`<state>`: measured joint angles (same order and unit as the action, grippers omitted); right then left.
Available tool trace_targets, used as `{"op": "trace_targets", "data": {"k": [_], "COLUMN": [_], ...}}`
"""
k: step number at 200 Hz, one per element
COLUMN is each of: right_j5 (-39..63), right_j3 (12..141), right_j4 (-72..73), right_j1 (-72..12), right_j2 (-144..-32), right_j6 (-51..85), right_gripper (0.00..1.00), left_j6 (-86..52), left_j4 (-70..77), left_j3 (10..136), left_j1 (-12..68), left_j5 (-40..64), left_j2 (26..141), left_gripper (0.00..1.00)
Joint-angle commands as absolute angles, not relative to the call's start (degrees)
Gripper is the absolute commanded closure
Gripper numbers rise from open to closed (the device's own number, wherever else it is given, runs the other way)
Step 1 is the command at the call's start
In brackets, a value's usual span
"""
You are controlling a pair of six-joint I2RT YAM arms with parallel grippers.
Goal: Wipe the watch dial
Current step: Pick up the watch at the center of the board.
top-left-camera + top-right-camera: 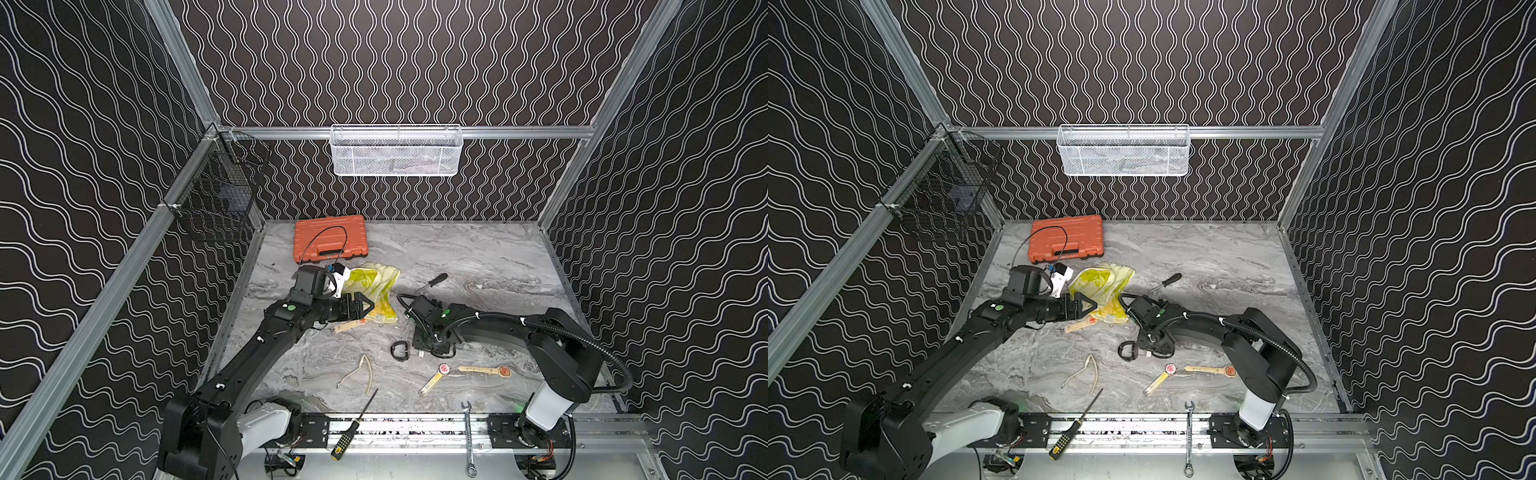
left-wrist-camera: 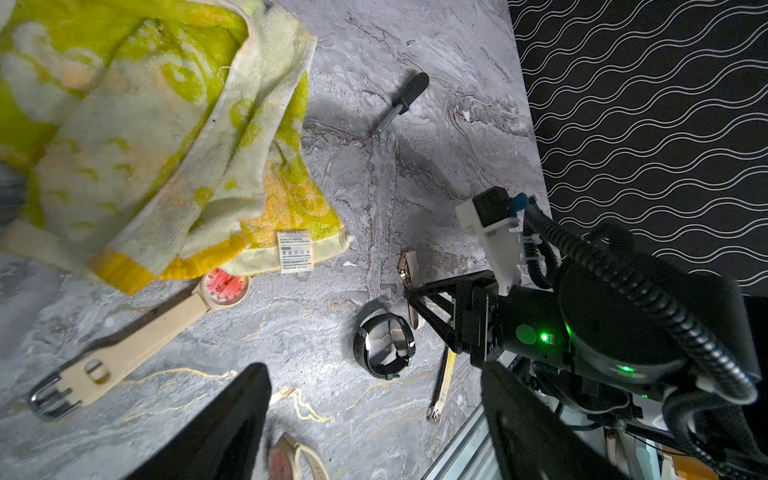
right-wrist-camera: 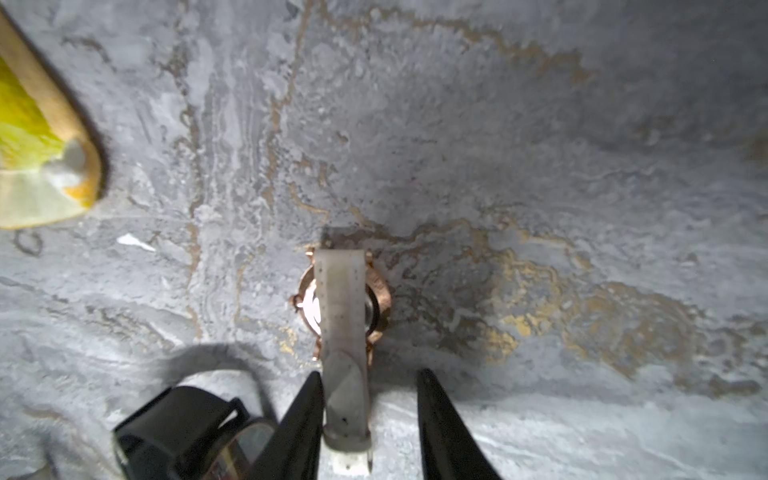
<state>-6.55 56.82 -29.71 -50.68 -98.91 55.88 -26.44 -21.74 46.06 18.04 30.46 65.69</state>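
Items as I read them from my station:

1. right gripper [image 3: 369, 372]: down at the marble table [image 3: 540, 124], jaws partly apart and straddling a pale strap. One finger touches the strap and the other stands clear, so I log no grip.
2. rose-gold watch [image 3: 345, 305]: the strap's owner, lying on the table just beyond the fingertips with the strap folded across its case. The wrist view is dim, so I cannot tell whether dial or back faces up.
3. left gripper [image 1: 368, 306]: jaws wide and empty, hovering at the near edge of the yellow towel [image 1: 376, 286].
4. red-dial watch [image 2: 226, 286]: beige strap, flat on the table, dial up, its case touching the towel's hem.
5. black watch [image 2: 384, 347]: band closed in a loop, just beside the right gripper.
6. orange case [image 1: 330, 239]: shut, at the back wall, well apart from both grippers.
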Motion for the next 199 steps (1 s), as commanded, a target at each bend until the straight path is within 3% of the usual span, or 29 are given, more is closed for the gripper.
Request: {"op": "trace_targets", "data": {"k": [1,51,113,153,199], "right_j5": [-8.0,-8.8,-12.5,-13.7,-9.0], "right_j3": [56.8,57.5,42.0,39.6,42.9], "right_j4": [-31.8,-29.4,-13.9,-7.5,-0.7], "right_j1": [-50.7,-50.8,-50.3,-48.4,-48.2], "right_j2": [-99.7,-97.2,-73.2,-56.3,-47.0], "right_j6": [56.3,55.1,50.3,41.2,31.2], "right_gripper": [0.66,0.84,0.87,0.87,0.86], "left_j6": [-25.4,-25.6,-32.8,-44.2,-59.1], "left_j4": [-21.5,-21.8,-10.7,7.3,35.1], "left_j3": [45.9,45.8,46.0,43.4,39.2], "left_j1": [18.0,18.0,18.1,18.3,21.6], "left_j5": [30.5,30.5,43.1,51.9,56.6], "left_j2": [65.6,65.0,65.8,64.8,65.4], "left_gripper": [0.16,0.15,0.16,0.20,0.24]}}
